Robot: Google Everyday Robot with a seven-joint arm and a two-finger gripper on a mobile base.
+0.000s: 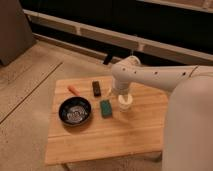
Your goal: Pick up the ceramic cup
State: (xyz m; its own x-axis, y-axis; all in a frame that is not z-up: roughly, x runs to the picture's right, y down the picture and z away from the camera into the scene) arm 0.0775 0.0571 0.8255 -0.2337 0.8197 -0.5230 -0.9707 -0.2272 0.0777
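Note:
The ceramic cup (125, 103) is small, white and round, standing on the wooden table (110, 132) just right of the green sponge (105, 107). My white arm reaches in from the right and bends down over the cup. My gripper (123, 94) is directly above the cup, at its rim, and mostly hidden by the wrist.
A wide dark bowl (75, 111) sits left of the sponge. A small dark bar (96, 88) and an orange object (73, 89) lie further back. The small pale thing behind the sponge is my gripper's finger. The table's edges drop to a concrete floor.

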